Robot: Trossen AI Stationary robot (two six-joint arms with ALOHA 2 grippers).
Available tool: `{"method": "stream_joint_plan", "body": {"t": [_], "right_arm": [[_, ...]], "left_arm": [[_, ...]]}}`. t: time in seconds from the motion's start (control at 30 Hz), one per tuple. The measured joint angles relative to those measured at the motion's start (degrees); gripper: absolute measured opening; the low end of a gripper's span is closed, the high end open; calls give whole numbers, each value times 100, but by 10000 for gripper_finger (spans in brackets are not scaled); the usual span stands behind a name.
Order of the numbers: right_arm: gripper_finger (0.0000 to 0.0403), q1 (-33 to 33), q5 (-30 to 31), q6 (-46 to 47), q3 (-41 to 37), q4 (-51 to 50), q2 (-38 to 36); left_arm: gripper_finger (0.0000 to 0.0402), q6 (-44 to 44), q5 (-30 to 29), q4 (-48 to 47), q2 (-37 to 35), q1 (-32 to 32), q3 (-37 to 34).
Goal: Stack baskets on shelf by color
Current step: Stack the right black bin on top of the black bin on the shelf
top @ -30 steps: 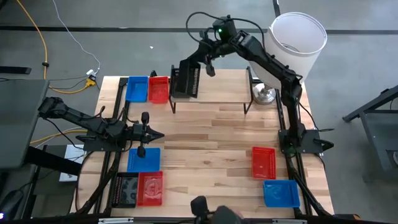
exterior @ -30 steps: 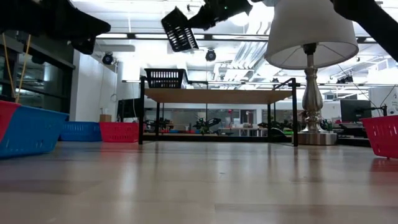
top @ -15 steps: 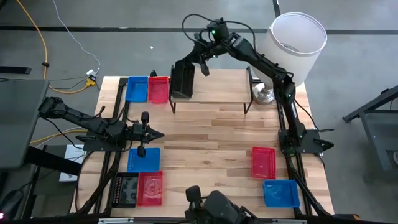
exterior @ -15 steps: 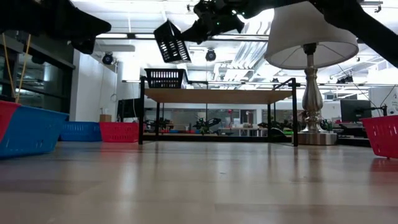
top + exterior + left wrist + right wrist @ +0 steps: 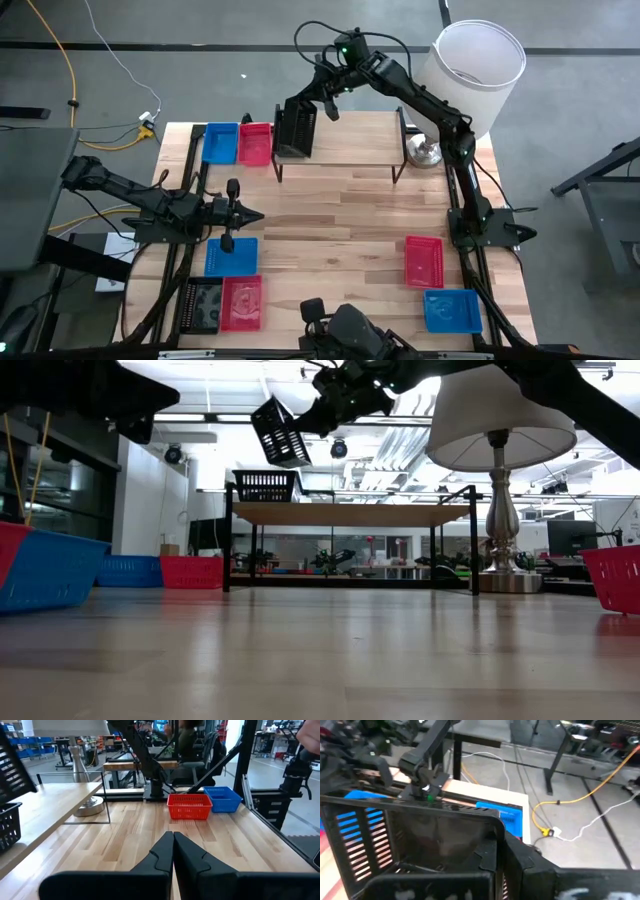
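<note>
My right gripper [image 5: 322,100], clamped on a black basket [image 5: 280,432], has carried it over the shelf's [image 5: 350,150] left end, ready for stacking.

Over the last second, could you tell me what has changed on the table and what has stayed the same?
The right gripper, shut on a black basket, has carried it in the air toward the shelf's left end, tilted above the black basket already there. It has not been let go. The left gripper stays put over the table's left side, and the other blue and red baskets have not moved.
</note>
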Motion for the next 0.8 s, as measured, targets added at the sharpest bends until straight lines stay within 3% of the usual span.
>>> {"method": "stream_joint_plan", "body": {"t": [0.67, 0.8], "right_arm": [[0, 3, 170, 125, 0, 80, 254], [18, -1, 233, 260, 0, 78, 258]], "left_arm": [[0, 105, 11, -39, 2, 1, 0], [0, 195, 7, -37, 2, 0, 0]]}}
